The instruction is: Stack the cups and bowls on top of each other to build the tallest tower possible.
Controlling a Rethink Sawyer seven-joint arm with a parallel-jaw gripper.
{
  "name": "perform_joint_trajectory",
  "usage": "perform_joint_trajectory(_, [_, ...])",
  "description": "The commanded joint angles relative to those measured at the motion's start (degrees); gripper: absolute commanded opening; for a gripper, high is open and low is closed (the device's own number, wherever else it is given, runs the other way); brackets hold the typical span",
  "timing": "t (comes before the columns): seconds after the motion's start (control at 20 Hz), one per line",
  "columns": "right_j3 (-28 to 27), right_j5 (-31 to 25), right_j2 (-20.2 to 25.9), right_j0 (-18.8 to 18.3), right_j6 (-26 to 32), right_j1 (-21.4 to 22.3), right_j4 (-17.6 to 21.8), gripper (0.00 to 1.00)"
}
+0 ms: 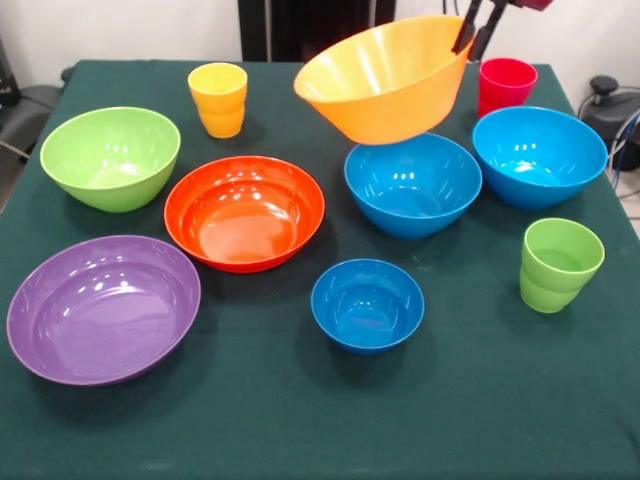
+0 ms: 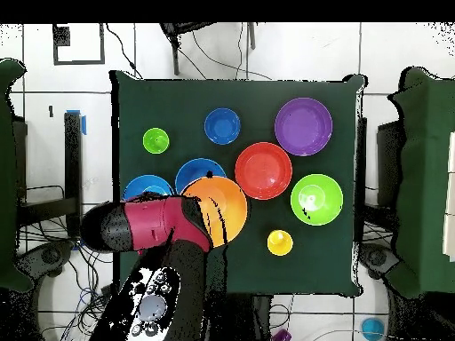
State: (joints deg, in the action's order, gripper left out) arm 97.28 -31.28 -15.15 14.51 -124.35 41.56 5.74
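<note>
You have the large yellow-orange glossy plastic bowl (image 1: 385,82) off the table (image 1: 300,420), tilted, with the end effector (image 1: 474,36) clamped narrow on its rim at the raised side. It hangs just above and behind the middle blue plastic bowl (image 1: 412,185); in the overhead view it overlaps that bowl's edge. No tower stands yet: every other piece sits alone on the green cloth.

The step in hand looks like the first placement, carrying this bowl to a base. The second large blue bowl (image 1: 540,155) sits just beside the middle one, with the red-pink plastic tumbler (image 1: 506,85) behind it, close to the end effector. The small blue bowl (image 1: 367,304), the orange-red bowl (image 1: 245,212), the wide purple bowl (image 1: 103,308) and the lime green bowl (image 1: 110,157) lie apart, as do the yellow tumbler (image 1: 218,98) and the light green tumbler (image 1: 558,264).

Next, level the held bowl, centre it over the middle blue bowl and lower it until it seats before you release. Watch the tilt: a slanted drop may leave it leaning, and a sideways swing could knock the red-pink tumbler.
</note>
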Motion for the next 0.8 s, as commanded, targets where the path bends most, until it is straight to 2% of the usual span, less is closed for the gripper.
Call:
perform_joint_trajectory(0.05, [-3.0, -7.7, 4.7, -1.3, -2.8, 0.8, -1.2, 0.00])
perform_joint_trajectory(0.3, [-4.8, -8.8, 4.3, -0.7, -3.8, -0.2, -0.9, 0.00])
perform_joint_trajectory(0.55, [-7.1, -7.4, 3.6, 0.8, -6.4, -3.5, -0.9, 0.00])
perform_joint_trajectory(0.8, [-9.3, -6.2, 4.1, 0.3, -6.2, -5.9, -1.1, 0.00])
